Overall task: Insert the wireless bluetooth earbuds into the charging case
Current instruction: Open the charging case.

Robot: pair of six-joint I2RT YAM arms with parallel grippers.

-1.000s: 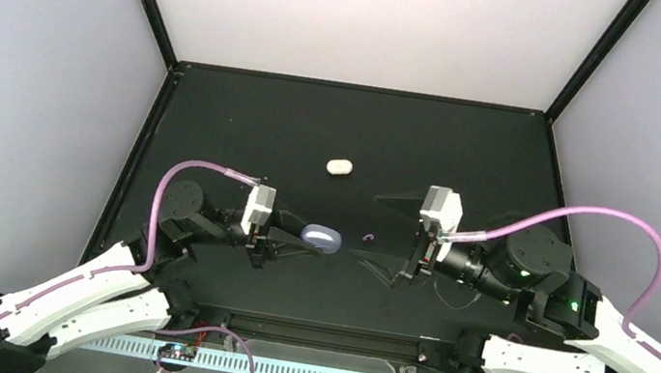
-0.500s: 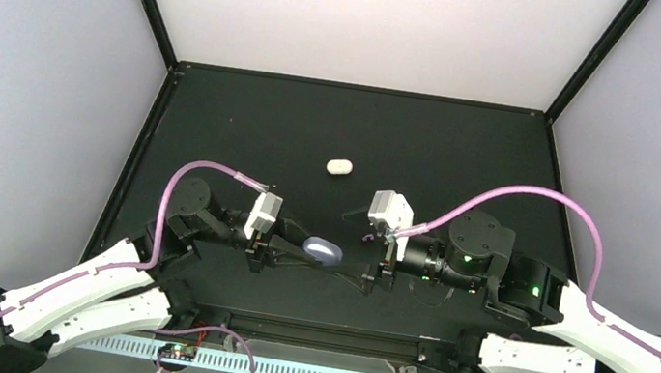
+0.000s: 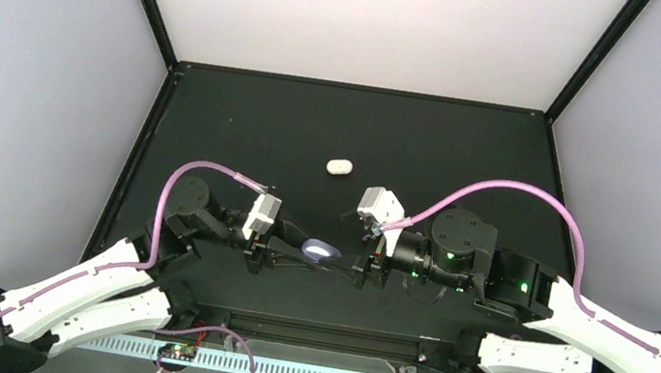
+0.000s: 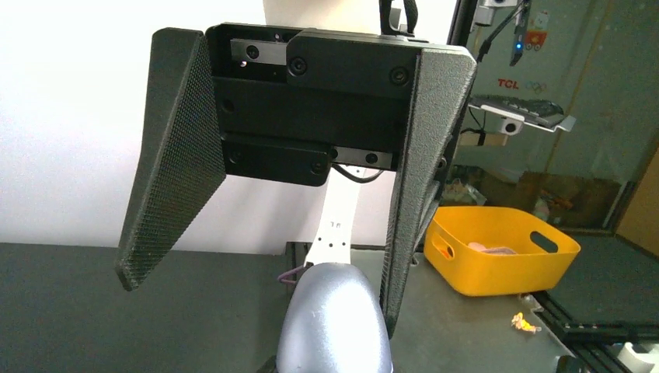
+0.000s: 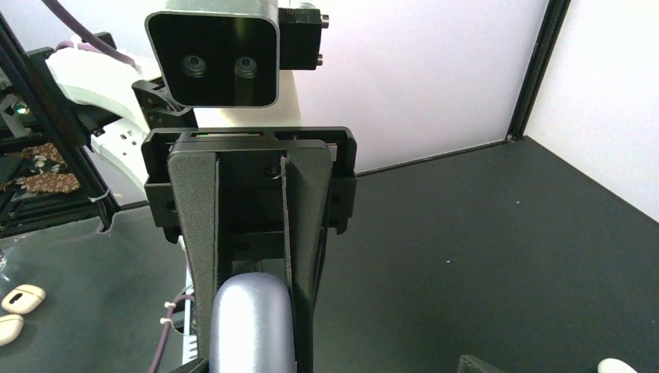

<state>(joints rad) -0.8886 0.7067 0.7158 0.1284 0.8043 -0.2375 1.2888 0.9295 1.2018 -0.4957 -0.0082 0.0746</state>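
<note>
The right arm [image 3: 489,277] has swung in from the right and now crowds the purple charging case [image 4: 334,326]; a second ago it stood well apart from it. The left arm [image 3: 77,292] has barely shifted, drawing the case slightly nearer its own base.

The right gripper [image 4: 256,307] faces the case head-on. Its jaws are spread wide with nothing between them, and one finger is just beside the case's far end. The left gripper [image 5: 250,311] is clamped tight on the case's flanks, and the case looks closed. A white case [image 3: 339,166] lies well beyond the purple case.

The purple earbud that lay just right of the case still shows just beside the right gripper. A thin purple curl [image 4: 289,273] past the case's far end may be the bud or tubing; I cannot tell which.

My reading is that the right gripper is lining up to open the lid, so no bud is seated yet.
</note>
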